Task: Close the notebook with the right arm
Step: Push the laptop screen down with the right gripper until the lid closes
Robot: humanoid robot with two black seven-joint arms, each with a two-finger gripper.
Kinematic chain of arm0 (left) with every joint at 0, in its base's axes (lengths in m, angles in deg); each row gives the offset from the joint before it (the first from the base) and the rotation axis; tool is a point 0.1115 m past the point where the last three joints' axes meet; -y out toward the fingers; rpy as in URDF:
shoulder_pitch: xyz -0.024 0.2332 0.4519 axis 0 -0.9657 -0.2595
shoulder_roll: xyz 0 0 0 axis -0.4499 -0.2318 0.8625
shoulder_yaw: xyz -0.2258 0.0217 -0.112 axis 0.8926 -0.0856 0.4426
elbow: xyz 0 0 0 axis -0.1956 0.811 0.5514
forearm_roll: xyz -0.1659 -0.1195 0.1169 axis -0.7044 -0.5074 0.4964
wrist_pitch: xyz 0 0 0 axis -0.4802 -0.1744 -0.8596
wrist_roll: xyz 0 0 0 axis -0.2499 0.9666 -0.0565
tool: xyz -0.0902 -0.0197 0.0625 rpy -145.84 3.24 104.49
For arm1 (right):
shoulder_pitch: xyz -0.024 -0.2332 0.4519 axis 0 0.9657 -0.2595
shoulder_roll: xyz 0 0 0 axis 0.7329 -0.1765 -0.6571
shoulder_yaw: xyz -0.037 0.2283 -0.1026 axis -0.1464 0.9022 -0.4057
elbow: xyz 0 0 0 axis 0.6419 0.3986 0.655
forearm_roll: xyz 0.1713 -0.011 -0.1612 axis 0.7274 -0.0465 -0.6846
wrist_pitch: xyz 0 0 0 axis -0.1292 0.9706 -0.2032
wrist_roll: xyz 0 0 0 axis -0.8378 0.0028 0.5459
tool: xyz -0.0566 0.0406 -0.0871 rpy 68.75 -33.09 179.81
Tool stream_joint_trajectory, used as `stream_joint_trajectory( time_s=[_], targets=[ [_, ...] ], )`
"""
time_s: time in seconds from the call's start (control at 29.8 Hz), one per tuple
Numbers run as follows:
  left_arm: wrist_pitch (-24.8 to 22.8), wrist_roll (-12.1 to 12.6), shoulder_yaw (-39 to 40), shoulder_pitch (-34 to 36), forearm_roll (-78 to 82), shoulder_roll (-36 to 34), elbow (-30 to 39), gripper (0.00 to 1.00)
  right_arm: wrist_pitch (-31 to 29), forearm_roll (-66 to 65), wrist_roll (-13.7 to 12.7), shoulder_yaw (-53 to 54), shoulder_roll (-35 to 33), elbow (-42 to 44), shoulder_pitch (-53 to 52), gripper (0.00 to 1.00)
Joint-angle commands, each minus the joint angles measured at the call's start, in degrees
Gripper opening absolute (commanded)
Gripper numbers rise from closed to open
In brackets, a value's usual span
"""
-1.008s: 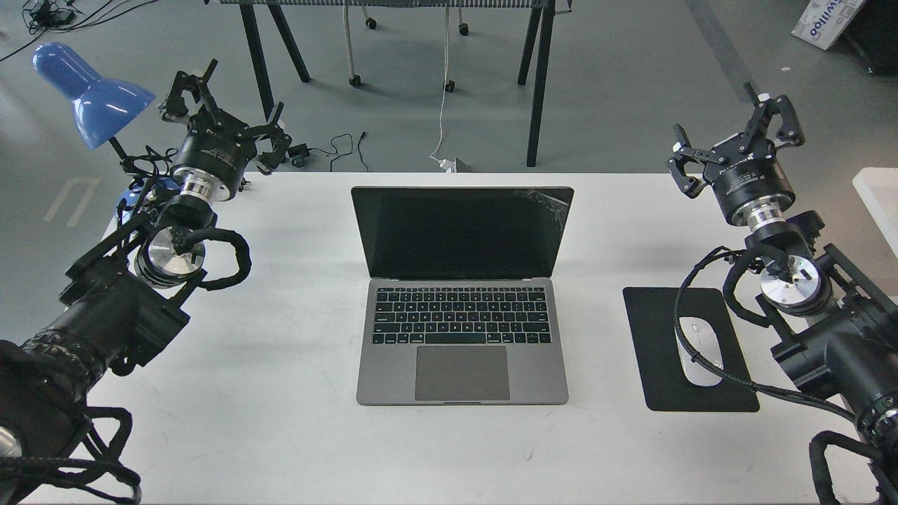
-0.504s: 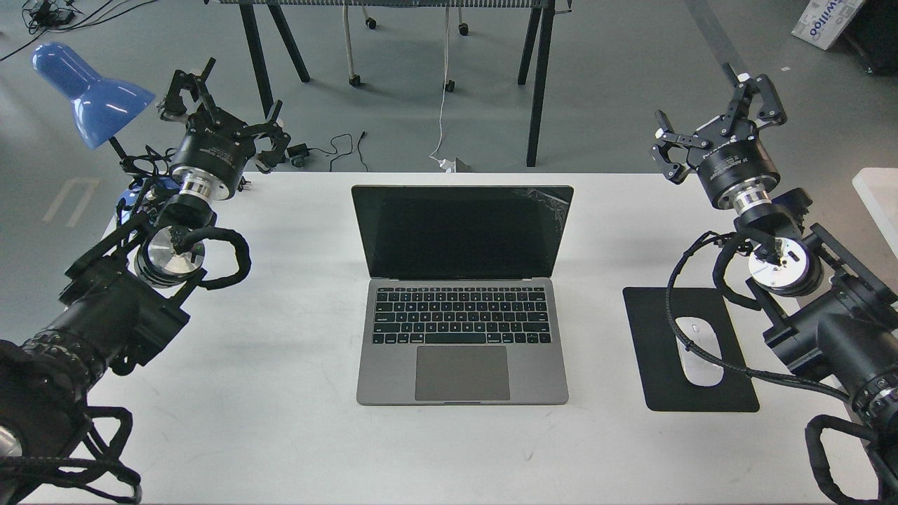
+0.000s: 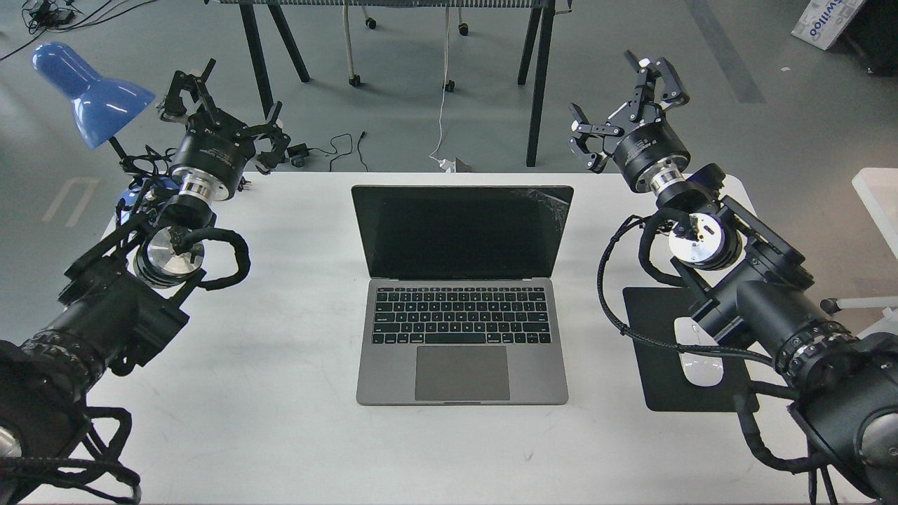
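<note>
The notebook [image 3: 459, 294], a space-grey laptop with a black keyboard, stands open in the middle of the white table [image 3: 280, 393]. Its dark screen faces me, cracked at the top right corner. My right gripper [image 3: 617, 98] is open and empty, raised over the table's far edge, to the right of and behind the screen's top right corner, apart from it. My left gripper [image 3: 224, 105] is open and empty at the far left, beyond the table's back edge.
A black mouse pad [image 3: 659, 379] with a white mouse [image 3: 698, 365] lies right of the laptop, partly under my right arm. A blue desk lamp [image 3: 84, 91] stands at the far left corner. Black table legs [image 3: 537, 84] stand on the floor behind.
My right arm has swung left and farther back, bringing its open gripper from the table's right side toward the screen's top right corner. The left arm and the laptop have not moved.
</note>
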Motion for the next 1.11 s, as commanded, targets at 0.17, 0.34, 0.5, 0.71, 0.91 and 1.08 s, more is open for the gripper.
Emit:
stream_joint_trajectory(
  time_s=[0.17,0.34,0.5,0.71,0.91,1.08],
  targets=[
    [0.0,0.0,-0.2,0.0,0.0,0.1,-0.1,1.0,-0.5,0.2,-2.2,-5.3,0.3,-2.5,0.6,1.0],
    [0.0,0.0,-0.2,0.0,0.0,0.0,0.0,1.0,-1.5,0.1,-3.5,-8.6,-1.8,-9.6,3.6,1.0],
    [0.0,0.0,-0.2,0.0,0.0,0.0,0.0,1.0,-1.2,0.1,-3.5,-11.9,-7.3,-18.4,7.9,1.0],
    [0.0,0.0,-0.2,0.0,0.0,0.0,0.0,1.0,-1.2,-0.2,-3.5,-14.9,-13.4,-25.4,12.9,1.0],
    [0.0,0.0,-0.1,0.0,0.0,0.0,0.0,1.0,-1.4,-0.9,-3.3,-17.2,-17.3,-30.9,17.2,1.0],
    [0.0,0.0,-0.1,0.0,0.0,0.0,0.0,1.0,-1.3,-4.7,-3.2,-21.3,-19.4,-34.6,19.0,1.0]
  ],
)
